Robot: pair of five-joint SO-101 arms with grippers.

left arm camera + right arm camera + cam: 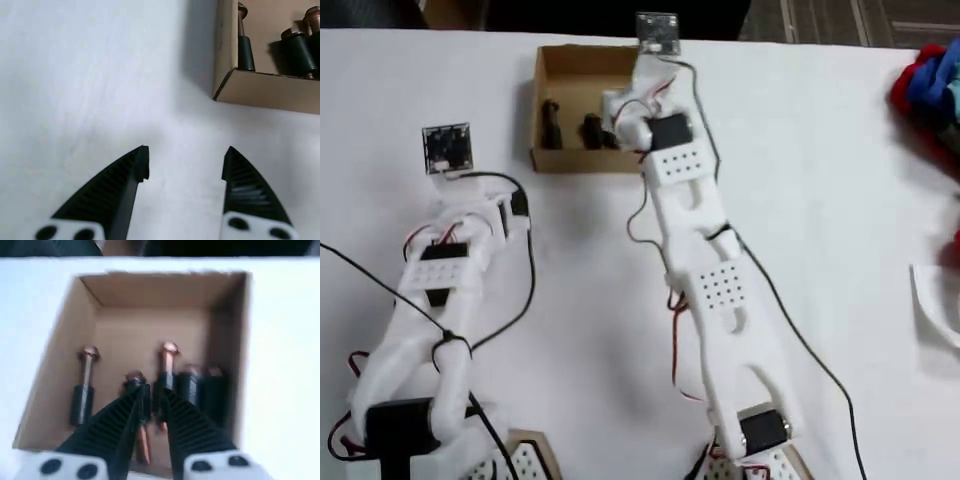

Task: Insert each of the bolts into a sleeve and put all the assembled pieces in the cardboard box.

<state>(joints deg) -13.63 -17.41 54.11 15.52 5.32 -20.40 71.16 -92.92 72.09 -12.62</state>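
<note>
Surface finishes. Table [75, 75], beneath the left gripper [187, 155]: smooth, matt white top. Fingers [120, 190] of that gripper: black plastic, matt, with finely ribbed inner faces, set on white plastic mounts [67, 231]. Cardboard box [165, 290], below the right gripper [154, 395]: plain brown paperboard, matt and slightly fibrous, raw-cut at the rims. Bolts [169, 360], just ahead of the right gripper: copper-toned metal, smooth, with a dull sheen. Sleeves [81, 402] beside them: black, matt, rubber or plastic in look. Arm shells [720, 285]: white plastic, matt, partly perforated.
</note>
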